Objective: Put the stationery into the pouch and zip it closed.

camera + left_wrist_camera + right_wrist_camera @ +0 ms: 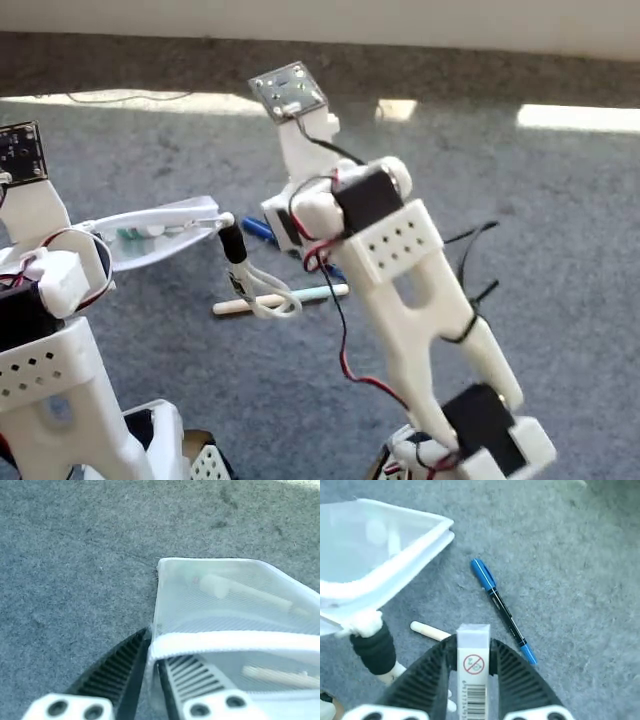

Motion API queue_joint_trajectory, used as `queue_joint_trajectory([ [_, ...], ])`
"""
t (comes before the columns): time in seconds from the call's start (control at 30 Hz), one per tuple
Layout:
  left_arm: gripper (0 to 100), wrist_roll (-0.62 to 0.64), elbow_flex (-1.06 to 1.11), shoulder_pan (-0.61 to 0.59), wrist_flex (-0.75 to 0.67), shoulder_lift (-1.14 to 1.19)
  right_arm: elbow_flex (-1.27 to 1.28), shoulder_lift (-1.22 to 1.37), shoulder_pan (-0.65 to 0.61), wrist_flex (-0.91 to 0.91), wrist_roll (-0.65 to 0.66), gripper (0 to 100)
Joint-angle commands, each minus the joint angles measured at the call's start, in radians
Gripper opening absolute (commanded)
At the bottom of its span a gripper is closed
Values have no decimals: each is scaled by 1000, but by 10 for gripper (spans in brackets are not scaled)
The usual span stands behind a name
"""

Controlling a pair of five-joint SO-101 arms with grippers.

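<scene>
Right gripper [471, 645]: clenched on a white box-shaped stick [473, 667], jaws on its two long sides, above the grey mat [570, 555], near the pouch.
White box-shaped stick: probably light, stiff, smooth-sided; could slide out if tilted.
Left gripper [154, 647]: pinching the white rim of the pouch [225, 605] at one corner.
Pouch: soft mesh, limp and light, sagging away from the hold; pale items visible inside; best held by the firmer rim band.
Zip pull [372, 647]: black, on a white cord at the pouch's end; small, likely to swing.
Blue pen [502, 610]: flat on the mat, apart from the pouch; thin, rigid, apt to roll; best taken across the barrel's middle.
Cream stick [427, 630]: on the mat beside the pull; probably light and stiff.
</scene>
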Motion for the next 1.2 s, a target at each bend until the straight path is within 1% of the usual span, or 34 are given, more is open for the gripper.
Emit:
queue_joint_trajectory([
  [0.0,7,5,4,-15,-17,1,133,-170,-10,-156,3,5],
  [0.17,7,5,4,-15,-17,1,325,-340,-15,-325,3,5],
  [0.33,7,5,5,-15,-17,1,501,-484,-90,-479,3,5],
  [0.4,7,5,5,-15,-17,1,575,-530,-119,-568,2,5],
  [0.6,7,5,5,-15,-17,1,792,-664,-157,-822,2,5],
  [0.83,7,5,5,-15,-17,1,934,-862,-240,-928,2,5],
  [0.97,7,5,5,-15,-18,1,1026,-964,-300,-1018,2,5],
  [1.07,7,5,5,-15,-18,1,1115,-1015,-341,-1147,2,5],
  [1.17,7,5,5,-15,-18,1,1222,-1032,-380,-1342,2,5],
])
